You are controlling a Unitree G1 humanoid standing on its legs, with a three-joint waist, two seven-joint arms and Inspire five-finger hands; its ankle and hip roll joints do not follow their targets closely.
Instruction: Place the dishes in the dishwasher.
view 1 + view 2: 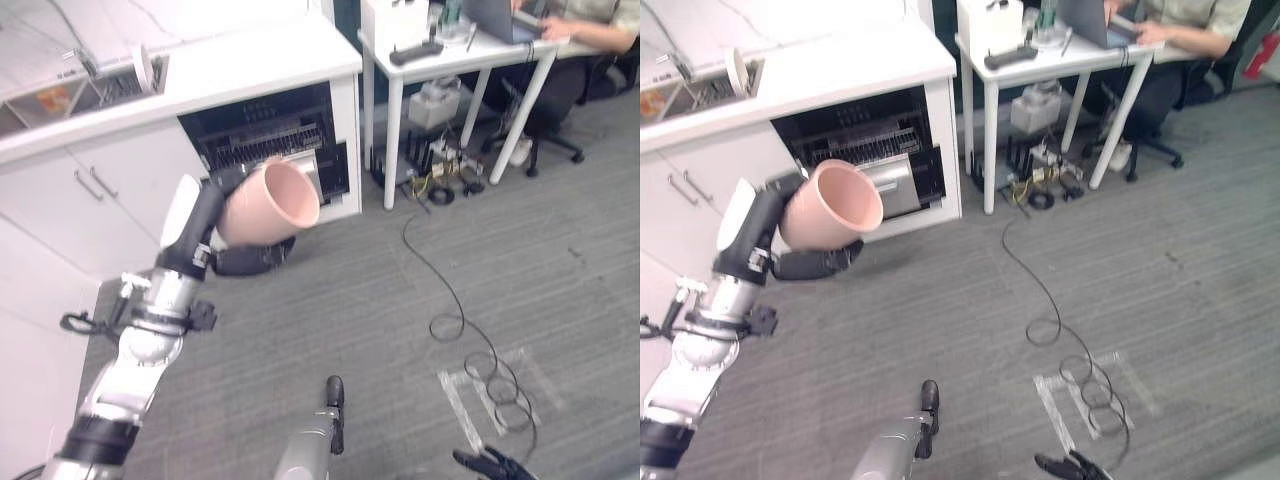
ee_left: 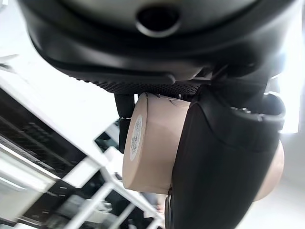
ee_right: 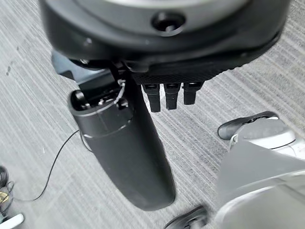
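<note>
A pink cup is held up on its side in my left hand, fingers curled under it and the white-covered back of the hand behind it. The left wrist view shows the cup clamped between the palm and the dark thumb. Its mouth faces right and toward my head, with the open dishwasher, a dark bay with wire racks under the white counter, just beyond the cup. My right hand hangs low over the grey carpet, its fingers relaxed and holding nothing.
White cabinets stand left of the dishwasher, with a sink and drying rack above. A white table stands to the right, boxes and wires under it. A person sits there on an office chair.
</note>
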